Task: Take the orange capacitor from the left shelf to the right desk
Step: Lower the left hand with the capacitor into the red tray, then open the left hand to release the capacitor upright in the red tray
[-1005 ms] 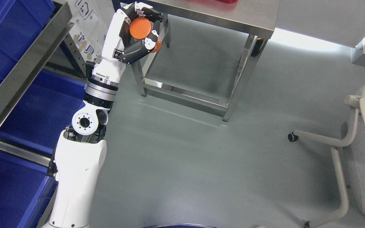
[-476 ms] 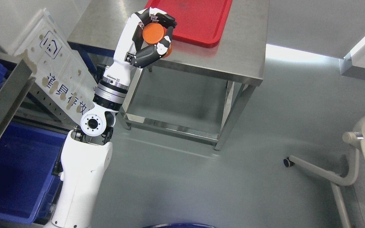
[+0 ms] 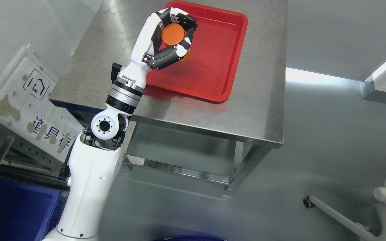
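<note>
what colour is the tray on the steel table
Red, plain with no pattern. The tray shows clearly in the head view, on the steel table.

The camera swings away from the shelf: the blue bins [image 3: 8, 214] now show only at the lower left, while the steel counter [image 3: 260, 110] and its red tray [image 3: 213, 63] sit in view. The left hand [image 3: 171, 38], which earlier hung short of the counter's near edge, now holds the orange capacitor [image 3: 173, 34] above the tray's left part.
</note>
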Motion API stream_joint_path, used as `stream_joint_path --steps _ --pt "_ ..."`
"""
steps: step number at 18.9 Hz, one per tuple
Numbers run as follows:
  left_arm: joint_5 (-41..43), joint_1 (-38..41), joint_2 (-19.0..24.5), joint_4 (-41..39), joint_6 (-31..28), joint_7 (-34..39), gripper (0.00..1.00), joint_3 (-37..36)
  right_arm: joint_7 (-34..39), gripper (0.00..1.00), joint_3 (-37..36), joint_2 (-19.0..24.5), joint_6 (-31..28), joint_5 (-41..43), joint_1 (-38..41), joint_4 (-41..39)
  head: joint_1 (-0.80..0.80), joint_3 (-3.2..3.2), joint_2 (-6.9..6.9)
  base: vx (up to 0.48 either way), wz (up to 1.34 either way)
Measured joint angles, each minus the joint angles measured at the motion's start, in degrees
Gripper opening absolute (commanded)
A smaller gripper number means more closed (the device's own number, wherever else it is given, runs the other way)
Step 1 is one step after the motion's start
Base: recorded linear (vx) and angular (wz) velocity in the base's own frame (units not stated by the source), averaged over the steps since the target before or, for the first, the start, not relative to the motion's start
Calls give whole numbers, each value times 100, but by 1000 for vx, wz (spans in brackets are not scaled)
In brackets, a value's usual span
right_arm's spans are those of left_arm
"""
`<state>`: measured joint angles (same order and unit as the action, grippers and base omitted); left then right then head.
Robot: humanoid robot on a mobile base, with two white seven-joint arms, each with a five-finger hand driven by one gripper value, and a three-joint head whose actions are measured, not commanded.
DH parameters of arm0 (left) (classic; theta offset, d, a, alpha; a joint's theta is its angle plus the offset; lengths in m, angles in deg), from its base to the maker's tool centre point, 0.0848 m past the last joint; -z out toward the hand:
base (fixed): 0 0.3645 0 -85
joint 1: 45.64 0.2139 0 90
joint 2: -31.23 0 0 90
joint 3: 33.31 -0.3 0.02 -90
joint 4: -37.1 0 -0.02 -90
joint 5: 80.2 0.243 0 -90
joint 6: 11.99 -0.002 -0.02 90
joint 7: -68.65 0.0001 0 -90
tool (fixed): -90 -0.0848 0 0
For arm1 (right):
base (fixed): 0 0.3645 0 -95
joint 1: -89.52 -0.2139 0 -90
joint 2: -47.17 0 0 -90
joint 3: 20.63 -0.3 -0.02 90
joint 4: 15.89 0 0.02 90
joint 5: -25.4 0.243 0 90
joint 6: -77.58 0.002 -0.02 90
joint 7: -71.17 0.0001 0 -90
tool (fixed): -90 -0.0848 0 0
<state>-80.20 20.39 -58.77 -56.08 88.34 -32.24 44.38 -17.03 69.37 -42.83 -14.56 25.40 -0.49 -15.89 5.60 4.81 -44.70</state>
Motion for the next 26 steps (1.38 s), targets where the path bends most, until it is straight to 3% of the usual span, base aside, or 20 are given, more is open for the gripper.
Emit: stream_joint_path --steps 11,12,13,15,24,26 --pt "0 29 0 654 -98 127 10 -212 0 100 0 0 0 0 1 0 0 0 -1 137 -28" --pt "0 44 0 696 -98 128 14 -227 0 100 0 0 0 0 1 0 0 0 -1 44 0" --pt "0 54 0 735 -102 128 26 -240 0 100 0 0 0 0 1 0 0 0 -1 44 0" --pt "0 69 0 797 -102 128 60 -264 0 100 0 0 0 0 1 0 0 0 -1 15 0" --pt "0 46 0 944 -161 130 98 -345 0 100 0 0 0 0 1 0 0 0 -1 -3 0" --pt "0 16 0 898 -80 131 99 -325 0 100 0 0 0 0 1 0 0 0 -1 0 0"
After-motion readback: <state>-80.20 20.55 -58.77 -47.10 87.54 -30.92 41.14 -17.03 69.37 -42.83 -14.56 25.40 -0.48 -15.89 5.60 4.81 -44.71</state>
